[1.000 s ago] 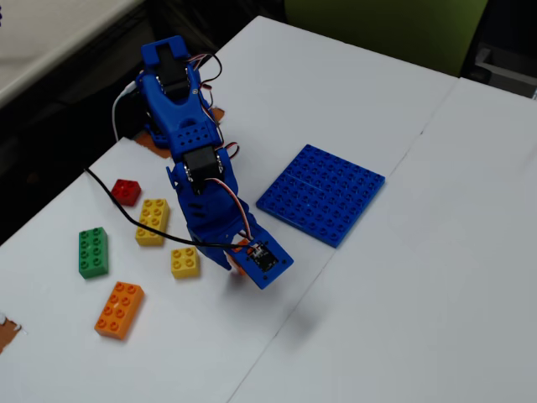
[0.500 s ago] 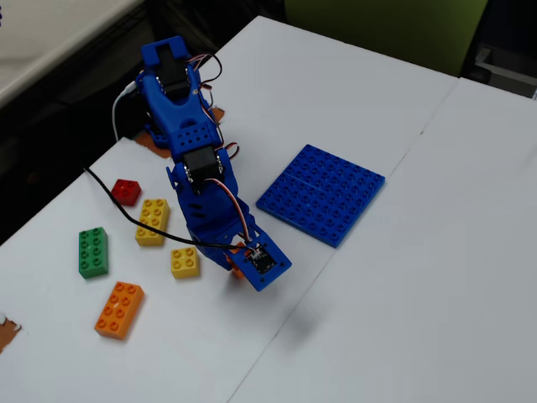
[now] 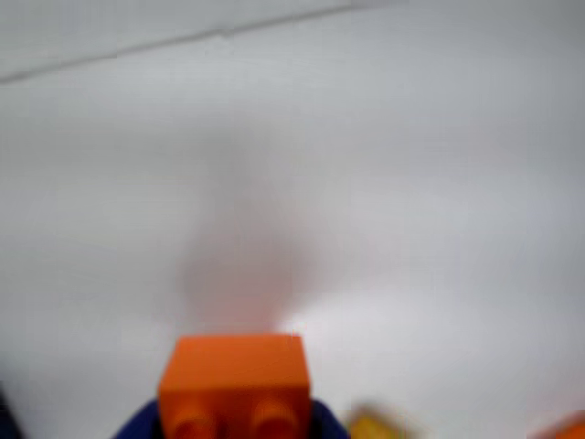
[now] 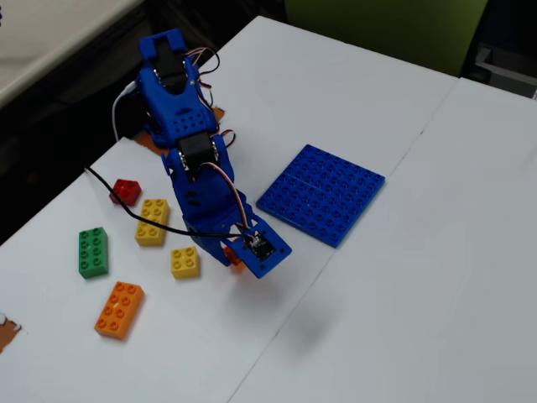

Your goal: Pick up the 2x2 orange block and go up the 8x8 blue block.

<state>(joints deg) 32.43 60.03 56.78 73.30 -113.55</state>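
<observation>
Pincer point(image 3: 236, 422) grips studded square 2x2 orange block point(image 3: 234, 375) above smooth white table point(image 3: 384, 183).

The fixed view shows one large flat blue baseplate point(image 4: 321, 194) and one blue robot arm point(image 4: 189, 159). Loose bricks on the table count five: one red point(image 4: 127, 191), one green point(image 4: 93, 251), one long orange point(image 4: 119, 309), and two yellow, one longer point(image 4: 153, 222) and one square point(image 4: 185, 262). One small orange brick point(image 3: 235, 382) sits at the gripper.

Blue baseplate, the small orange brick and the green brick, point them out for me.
8x8 blue block point(image 4: 321, 192): fixed view, studded top.
2x2 orange block point(image 3: 236, 370): wrist view, its flat side face.
Green brick point(image 4: 92, 251): fixed view, studded top.
</observation>
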